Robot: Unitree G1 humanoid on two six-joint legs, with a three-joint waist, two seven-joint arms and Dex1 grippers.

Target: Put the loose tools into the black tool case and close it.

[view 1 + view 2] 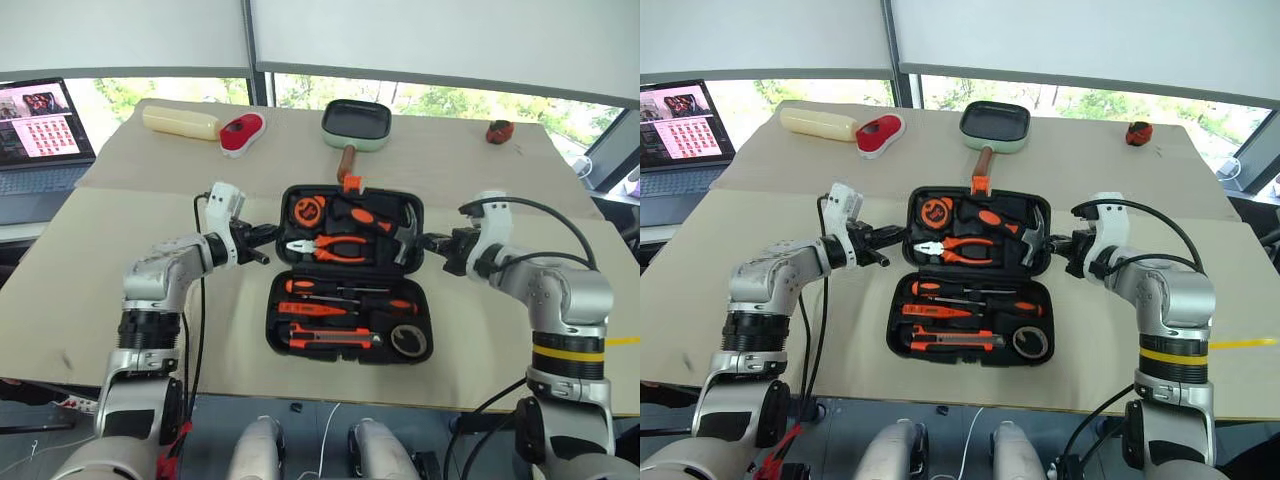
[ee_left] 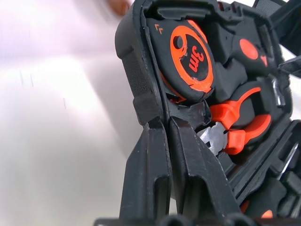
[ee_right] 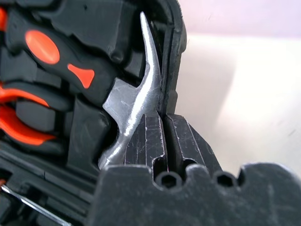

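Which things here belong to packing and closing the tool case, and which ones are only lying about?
Job:
black moulded plastic tool case
orange-and-black screwdrivers
dark tape roll

Lying about:
green square pan
pale yellow bottle
red-and-white oval object
open laptop

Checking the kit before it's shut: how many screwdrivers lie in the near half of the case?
3 that I can make out, stacked in the black tool case: one, one, one. Others may be hidden.

I see a tan table [image 1: 480, 180] with a seam across it, an open laptop [image 1: 40, 135] at its far left, lowered white blinds [image 1: 430, 35] above a daylit window strip [image 1: 440, 100] with greenery, grey floor [image 1: 330, 420] below.
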